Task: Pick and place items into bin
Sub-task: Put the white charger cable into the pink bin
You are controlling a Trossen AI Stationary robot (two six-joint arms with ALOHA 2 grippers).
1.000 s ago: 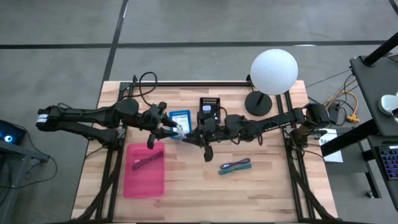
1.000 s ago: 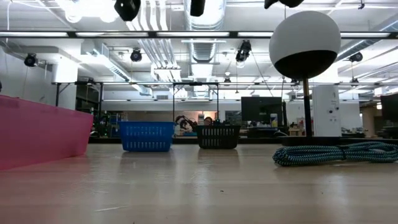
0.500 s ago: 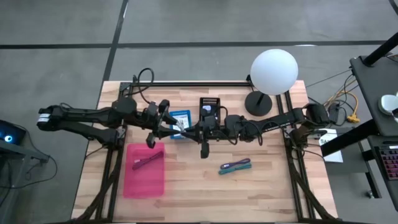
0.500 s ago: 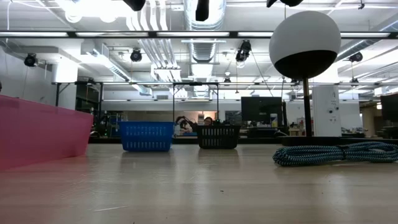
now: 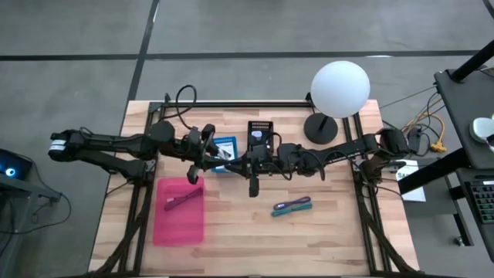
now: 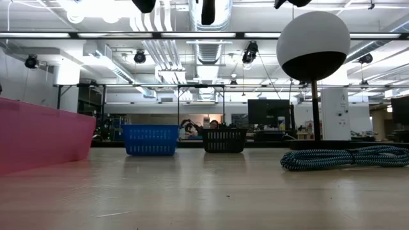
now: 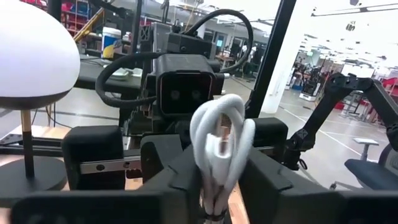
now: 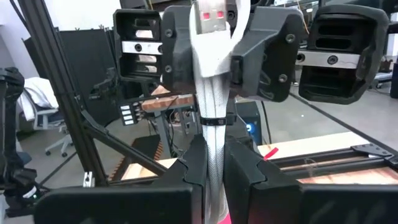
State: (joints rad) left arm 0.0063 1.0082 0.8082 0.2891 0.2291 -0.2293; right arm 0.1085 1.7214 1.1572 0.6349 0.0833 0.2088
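Observation:
A coiled white cable bundle point(image 8: 213, 93), with a USB plug point(image 8: 211, 11) and bound by a dark tie point(image 8: 214, 121), hangs in the air over the table's middle point(image 5: 225, 157). My left gripper point(image 5: 210, 157) and my right gripper point(image 5: 241, 164) face each other, and both are shut on it. A pink bin point(image 5: 180, 220) lies at the near left with a magenta strip point(image 5: 183, 201) inside. Teal and purple strips point(image 5: 292, 206) lie on the table to the near right. My left gripper point(image 7: 217, 180) pinches the bundle's looped end point(image 7: 219, 134) between its two fingers point(image 8: 177, 59), coming level from the table's left. The bundle is lifted clear of the table. My right gripper point(image 8: 214, 168) pinches the bundle's lower part point(image 8: 214, 146), below the dark tie, between its two fingers, coming level from the table's right. The bundle stands upright in the hold, clear of the table.
A small blue basket point(image 5: 224, 144) and a black basket point(image 5: 260, 131) stand just behind the grippers. The white ball lamp point(image 5: 340, 89) on its dark base point(image 5: 322, 128) stands at the far right. A teal braided cord point(image 6: 345, 156) lies on the table.
My left gripper has shifted a little toward the table's right and far side, closer to my right gripper, with the white bundle still between the two. Neither gripper has opened.

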